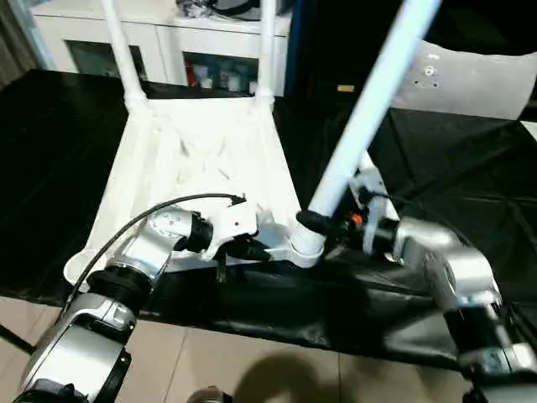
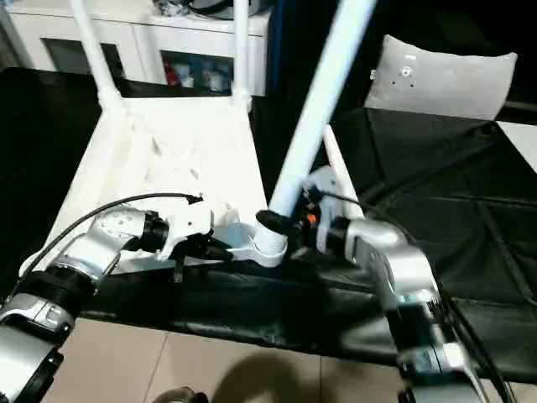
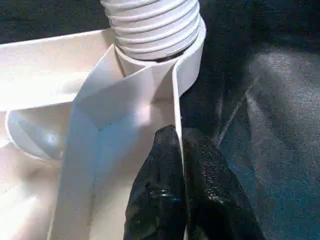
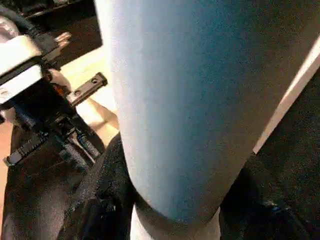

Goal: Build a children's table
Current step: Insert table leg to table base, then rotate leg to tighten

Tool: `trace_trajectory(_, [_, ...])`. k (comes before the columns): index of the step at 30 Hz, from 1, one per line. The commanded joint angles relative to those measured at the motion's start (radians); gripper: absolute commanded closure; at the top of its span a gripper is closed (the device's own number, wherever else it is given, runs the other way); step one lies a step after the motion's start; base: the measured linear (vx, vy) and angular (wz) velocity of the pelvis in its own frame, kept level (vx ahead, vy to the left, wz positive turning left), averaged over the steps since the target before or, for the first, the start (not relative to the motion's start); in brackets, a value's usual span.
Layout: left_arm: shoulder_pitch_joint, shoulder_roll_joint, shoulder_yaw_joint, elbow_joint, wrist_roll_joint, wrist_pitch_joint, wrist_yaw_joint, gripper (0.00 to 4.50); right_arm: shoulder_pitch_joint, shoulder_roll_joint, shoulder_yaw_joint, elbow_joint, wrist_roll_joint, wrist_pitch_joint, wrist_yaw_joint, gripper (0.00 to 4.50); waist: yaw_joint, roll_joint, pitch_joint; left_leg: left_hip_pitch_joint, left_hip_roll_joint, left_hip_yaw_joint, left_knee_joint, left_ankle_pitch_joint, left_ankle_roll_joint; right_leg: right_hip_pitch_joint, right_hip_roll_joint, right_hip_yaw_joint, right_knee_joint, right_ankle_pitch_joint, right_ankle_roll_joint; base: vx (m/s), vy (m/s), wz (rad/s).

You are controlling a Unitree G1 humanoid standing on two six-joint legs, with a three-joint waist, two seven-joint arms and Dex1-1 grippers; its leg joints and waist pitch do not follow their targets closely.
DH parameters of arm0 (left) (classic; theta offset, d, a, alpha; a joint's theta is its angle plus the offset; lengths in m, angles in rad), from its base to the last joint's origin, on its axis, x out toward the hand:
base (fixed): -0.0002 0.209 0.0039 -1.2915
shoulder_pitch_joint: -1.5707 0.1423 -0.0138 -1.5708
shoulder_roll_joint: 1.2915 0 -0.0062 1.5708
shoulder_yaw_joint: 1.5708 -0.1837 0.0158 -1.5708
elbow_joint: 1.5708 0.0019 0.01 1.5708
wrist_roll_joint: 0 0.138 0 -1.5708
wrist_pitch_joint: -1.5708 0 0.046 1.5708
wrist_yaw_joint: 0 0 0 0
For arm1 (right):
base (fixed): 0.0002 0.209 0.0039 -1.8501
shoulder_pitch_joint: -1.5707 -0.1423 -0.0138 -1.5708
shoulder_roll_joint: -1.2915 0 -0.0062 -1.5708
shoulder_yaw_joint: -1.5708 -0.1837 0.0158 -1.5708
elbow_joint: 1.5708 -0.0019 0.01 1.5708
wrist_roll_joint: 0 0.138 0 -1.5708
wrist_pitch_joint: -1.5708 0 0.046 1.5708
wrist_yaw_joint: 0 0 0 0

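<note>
White plastic tabletop (image 1: 201,159) lies underside up on the black-covered counter (image 1: 470,176), its near rim pinched by the left hand (image 3: 181,165), while the right hand (image 1: 323,225) clasps the third leg (image 1: 361,117) in the near corner socket (image 3: 187,55), which probably next needs turning to seat its thread.

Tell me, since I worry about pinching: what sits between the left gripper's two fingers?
The tabletop's thin upright side rim runs between the left gripper's fingers, which close on it just below the socket holding the threaded leg, as the left wrist view shows.

tabletop (image 1: 201,159): 1 | legs (image 1: 369,109): 4 | hands (image 1: 252,248): 2
</note>
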Motion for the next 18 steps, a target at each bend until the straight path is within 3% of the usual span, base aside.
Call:
trace_trajectory(1, [0.000, 0.012, -0.035, 0.009, 0.032, -0.005, -0.039, 4.50, 0.058, -0.043, 0.072, 0.036, -0.106, 0.010, -0.016, 2.62, 0.000, 0.012, -0.057, 0.038, 0.067, -0.029, -0.075, -0.273, -0.032, 0.022, -0.098, 0.042, -0.078, 0.002, -0.236, 0.000, 0.000, 0.00])
trace_trajectory(4, [0.002, 0.017, -0.038, 0.001, 0.035, -0.006, -0.045, 4.50, 0.063, -0.068, 0.125, 0.024, -0.159, -0.016, -0.013, 2.62, -0.001, 0.012, -0.056, 0.039, 0.067, -0.029, -0.076, -0.287, -0.033, 0.021, -0.101, 0.045, -0.085, -0.052, -0.223, 0.000, 0.000, 0.00])
trace_trajectory(8, [0.008, 0.022, -0.042, -0.013, 0.035, -0.006, -0.052, 4.50, 0.069, -0.073, 0.161, 0.014, -0.167, -0.008, 0.009, 2.62, -0.003, 0.009, -0.055, 0.039, 0.068, -0.030, -0.079, -0.296, -0.030, 0.018, -0.099, 0.045, -0.087, -0.073, -0.220, 0.000, 0.000, 0.00])
trace_trajectory(16, [0.018, 0.045, -0.059, -0.068, 0.024, -0.005, -0.119, 4.50, 0.069, -0.073, 0.228, 0.067, -0.175, -0.022, 0.089, 2.62, -0.002, 0.014, -0.062, 0.040, 0.070, -0.029, -0.079, -0.267, -0.014, 0.021, -0.096, 0.041, -0.081, 0.028, -0.230, 0.000, 0.000, 0.00])
trace_trajectory(17, [0.017, 0.046, -0.060, -0.072, 0.021, -0.004, -0.126, 4.50, 0.066, -0.072, 0.230, 0.073, -0.177, -0.023, 0.092, 2.62, 0.000, 0.021, -0.062, 0.039, 0.069, -0.030, -0.079, -0.270, -0.016, 0.021, -0.097, 0.041, -0.080, 0.030, -0.231, 0.000, 0.000, 0.00])
trace_trajectory(18, [0.011, 0.047, -0.061, -0.074, 0.019, -0.005, -0.135, 4.50, 0.061, -0.071, 0.235, 0.082, -0.180, -0.025, 0.099, 2.62, -0.003, 0.017, -0.062, 0.039, 0.069, -0.029, -0.080, -0.279, -0.018, 0.021, -0.096, 0.040, -0.081, 0.027, -0.233, 0.000, 0.000, 0.00])
